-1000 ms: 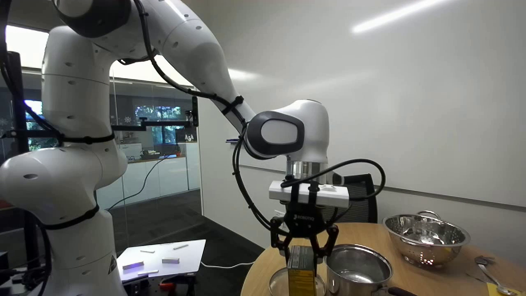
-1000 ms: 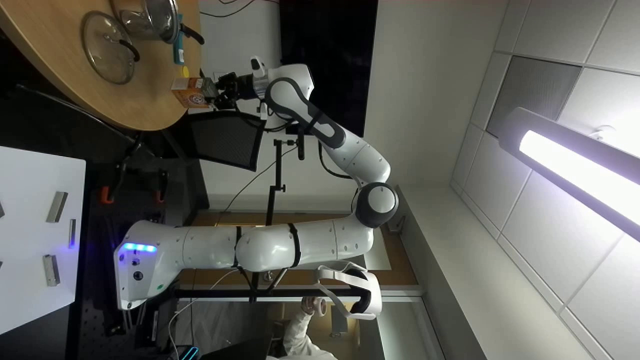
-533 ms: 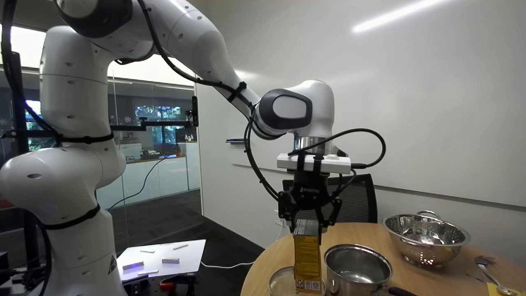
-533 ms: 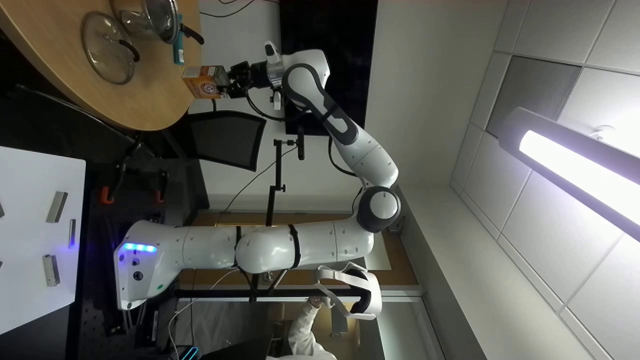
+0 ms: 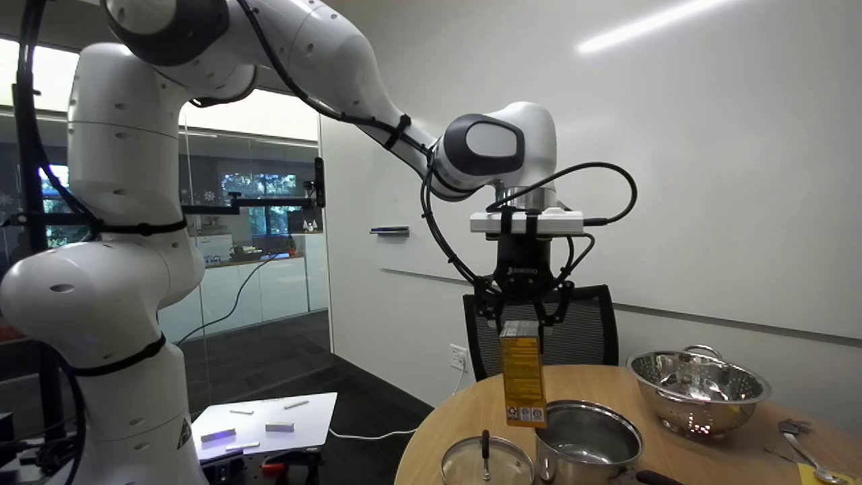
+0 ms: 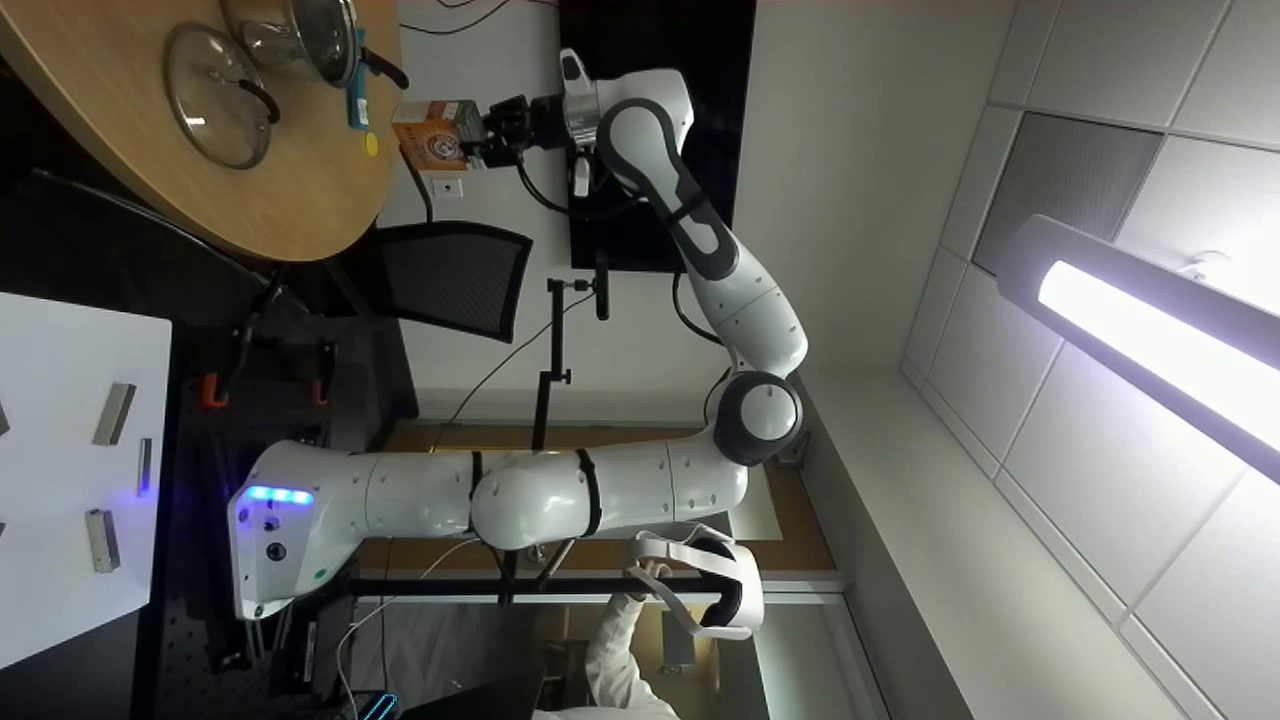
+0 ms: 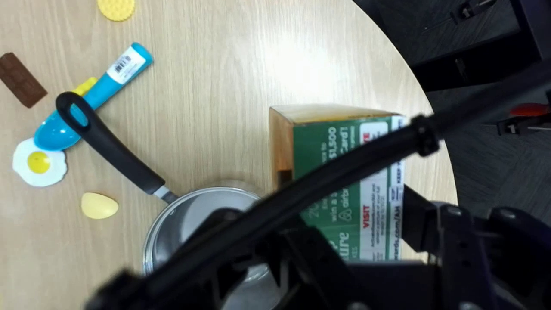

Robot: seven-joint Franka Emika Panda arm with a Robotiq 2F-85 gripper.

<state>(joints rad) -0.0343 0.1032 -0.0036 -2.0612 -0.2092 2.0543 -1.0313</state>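
While the pincer [image 5: 520, 328] clamps the yellow box [image 5: 524, 384] by its upper end, the box hangs under it above the counter [image 5: 592, 384], where a metal pot [image 5: 579, 471] and glass lid [image 5: 505, 461] sit below the pincer.

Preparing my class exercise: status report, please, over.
Claw closed on the box. Box held above the table. Possible obstacles, both lower: pot, glass lid.

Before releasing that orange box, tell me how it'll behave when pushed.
The orange box looks like printed card, so it is probably stiff but could dent if the gripper squeezes harder. Its flat faces make rolling unlikely. Its narrow yellow side suggests it might tip if stood up and pushed near the top.
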